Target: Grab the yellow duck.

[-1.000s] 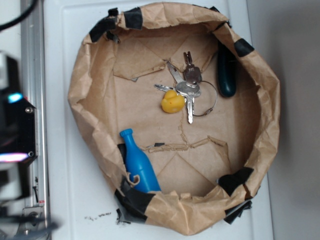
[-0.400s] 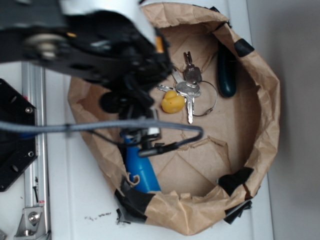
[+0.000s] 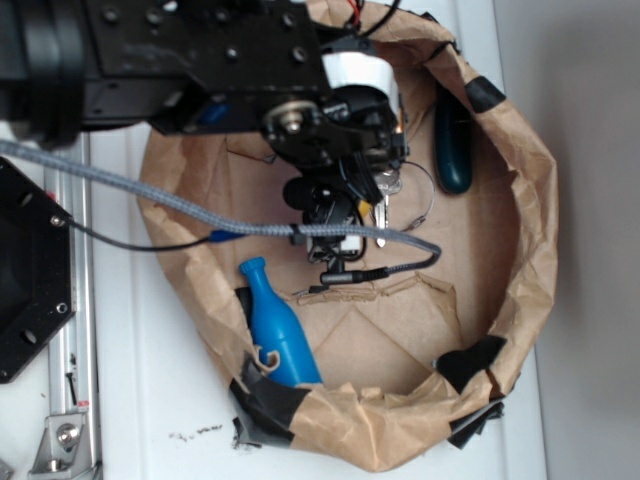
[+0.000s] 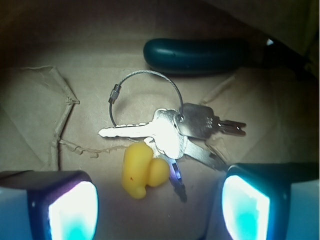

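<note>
Gripper is spread wide and empty, its pads at 8 and 4 o'clock in the wrist view, with the yellow duck between them, nearer the left pad. Bunch of keys touches the duck at its 1 o'clock, so closing without centring could pinch a key blade or nudge the duck aside.

Colours in the paper bowl
Yellow duck bright yellow, tiny red speck on it; keys silver on a silver wire ring; dark teal oblong; blue bottle saturated blue; bowl brown kraft paper, black tape patches; jaws pads glowing cyan-white; arm black; desk white.
</note>
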Robot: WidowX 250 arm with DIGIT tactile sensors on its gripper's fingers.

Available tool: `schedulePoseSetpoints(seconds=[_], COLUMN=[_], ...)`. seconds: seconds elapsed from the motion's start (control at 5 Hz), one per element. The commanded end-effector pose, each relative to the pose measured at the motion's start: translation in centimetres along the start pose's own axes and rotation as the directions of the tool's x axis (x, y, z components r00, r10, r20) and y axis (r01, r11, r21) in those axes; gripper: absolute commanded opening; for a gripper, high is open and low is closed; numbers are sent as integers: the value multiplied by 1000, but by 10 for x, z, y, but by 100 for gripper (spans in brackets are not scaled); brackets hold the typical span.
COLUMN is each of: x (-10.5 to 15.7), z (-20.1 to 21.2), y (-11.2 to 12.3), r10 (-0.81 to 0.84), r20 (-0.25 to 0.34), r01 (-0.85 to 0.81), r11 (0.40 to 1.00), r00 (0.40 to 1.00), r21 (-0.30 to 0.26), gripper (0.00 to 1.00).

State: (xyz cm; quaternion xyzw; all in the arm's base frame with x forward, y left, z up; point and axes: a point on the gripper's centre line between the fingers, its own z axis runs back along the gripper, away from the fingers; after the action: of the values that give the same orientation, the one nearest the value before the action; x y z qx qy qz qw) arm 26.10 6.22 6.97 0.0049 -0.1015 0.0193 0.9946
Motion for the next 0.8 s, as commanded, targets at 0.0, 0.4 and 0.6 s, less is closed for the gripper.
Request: schedulePoseSetpoints(seconds=[0.0,0.4,0.6], x=[0,5,10], z=[1,-17,-23], y=[26,31,17], r10=[-30,-33,-50], r20=[23,16,17], r01=[29,33,50], r11=[1000,999,999], r00=[999,999,999], r21=[7,32,1], gripper=[100,100,100])
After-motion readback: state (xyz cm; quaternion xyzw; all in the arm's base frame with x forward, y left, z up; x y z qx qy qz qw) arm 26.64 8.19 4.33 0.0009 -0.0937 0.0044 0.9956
